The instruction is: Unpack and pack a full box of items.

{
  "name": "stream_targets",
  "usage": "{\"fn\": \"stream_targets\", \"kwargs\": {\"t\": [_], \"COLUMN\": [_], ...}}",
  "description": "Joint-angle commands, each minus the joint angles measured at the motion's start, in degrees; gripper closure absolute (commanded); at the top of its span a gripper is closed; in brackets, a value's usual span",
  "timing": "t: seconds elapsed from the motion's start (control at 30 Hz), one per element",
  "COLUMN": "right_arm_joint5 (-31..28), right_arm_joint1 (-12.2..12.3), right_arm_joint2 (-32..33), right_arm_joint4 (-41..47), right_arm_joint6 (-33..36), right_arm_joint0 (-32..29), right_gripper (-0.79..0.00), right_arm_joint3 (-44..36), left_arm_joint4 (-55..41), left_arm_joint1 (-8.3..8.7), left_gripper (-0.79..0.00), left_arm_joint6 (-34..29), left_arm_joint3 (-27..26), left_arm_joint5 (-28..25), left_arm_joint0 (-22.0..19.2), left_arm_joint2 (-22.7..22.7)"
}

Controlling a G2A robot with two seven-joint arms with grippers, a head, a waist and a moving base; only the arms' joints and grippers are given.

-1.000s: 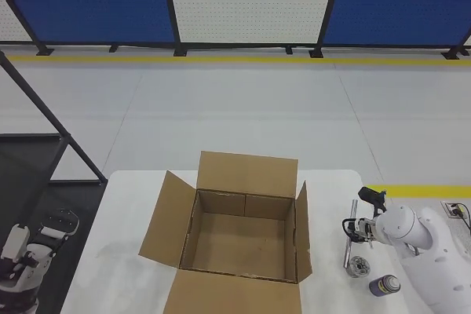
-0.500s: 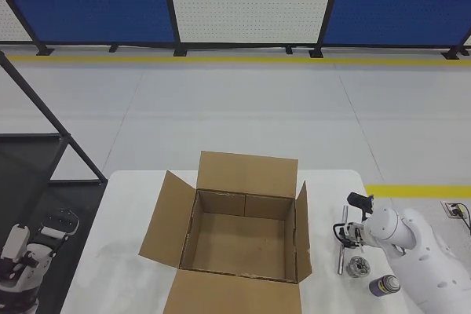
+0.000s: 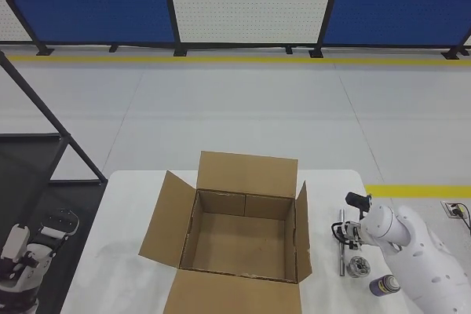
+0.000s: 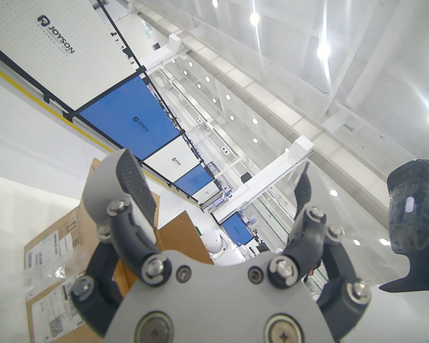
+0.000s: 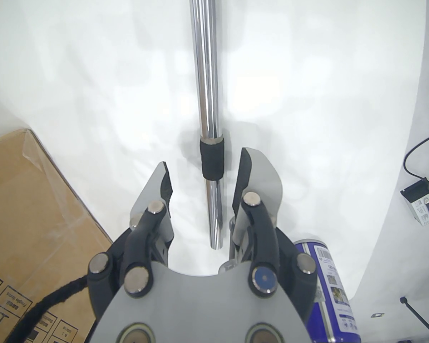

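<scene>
An open cardboard box (image 3: 243,243) stands in the middle of the white table (image 3: 125,235), its inside bare. To its right a chrome rod (image 3: 341,250) lies flat on the table. The right wrist view shows this rod (image 5: 204,73) with a black band (image 5: 211,158) around it. My right gripper (image 5: 204,176) is open and straddles the rod at that band, one finger on each side. My left gripper (image 4: 218,187) is open and holds nothing, pointing up toward the ceiling. It sits high beyond the table's left edge (image 3: 59,222).
A blue spray can (image 3: 385,286) and a small round metal part (image 3: 359,267) lie near the table's front right corner, close to my right gripper. The box's right flap (image 5: 28,215) stands close beside the rod. A black frame (image 3: 31,133) stands left of the table.
My right gripper and the chrome rod have shifted left, closer to the box. The left arm has stayed still.
</scene>
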Motion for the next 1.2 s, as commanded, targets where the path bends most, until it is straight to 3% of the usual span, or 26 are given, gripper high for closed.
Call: {"fn": "stream_targets", "kwargs": {"t": [0.0, 0.1, 0.13, 0.27, 0.5, 0.8, 0.93, 1.17], "right_arm_joint5": [-0.08, -0.08, -0.02, -0.14, -3.60, -11.88, -13.75, -8.64], "right_arm_joint1": [-0.02, 0.07, 0.16, 0.96, 3.84, 6.02, 6.54, 6.81], "right_arm_joint2": [0.18, 0.83, 1.19, 4.29, 17.34, 34.13, 35.72, 31.05], "right_arm_joint4": [0.18, 0.41, 0.41, 1.07, 6.83, 21.43, 22.55, 19.22], "right_arm_joint6": [-0.07, -0.21, -0.30, -0.28, 0.93, 3.73, 6.31, 6.43], "right_arm_joint0": [0.09, -0.05, -0.19, -1.48, -8.92, -22.03, -25.01, -24.96], "right_gripper": [-0.391, -0.431, -0.480, -0.785, -0.785, -0.785, -0.785, -0.785], "right_arm_joint3": [0.01, -0.39, -0.74, -3.27, -15.13, -33.61, -40.44, -50.54], "left_arm_joint4": [0.00, 0.00, 0.00, 0.00, 0.00, 0.00, 0.00, 0.00], "left_arm_joint1": [0.00, 0.00, 0.00, 0.00, 0.00, 0.00, 0.00, 0.00], "left_gripper": [-0.785, -0.785, -0.785, -0.785, -0.785, -0.785, -0.785, -0.785], "left_arm_joint6": [0.00, 0.00, 0.00, 0.00, 0.00, 0.00, 0.00, 0.00], "left_arm_joint3": [0.00, 0.00, 0.00, 0.00, 0.00, 0.00, 0.00, 0.00], "left_arm_joint5": [0.00, 0.00, 0.00, 0.00, 0.00, 0.00, 0.00, 0.00], "left_arm_joint0": [0.00, 0.00, 0.00, 0.00, 0.00, 0.00, 0.00, 0.00], "left_arm_joint2": [0.00, 0.00, 0.00, 0.00, 0.00, 0.00, 0.00, 0.00]}}
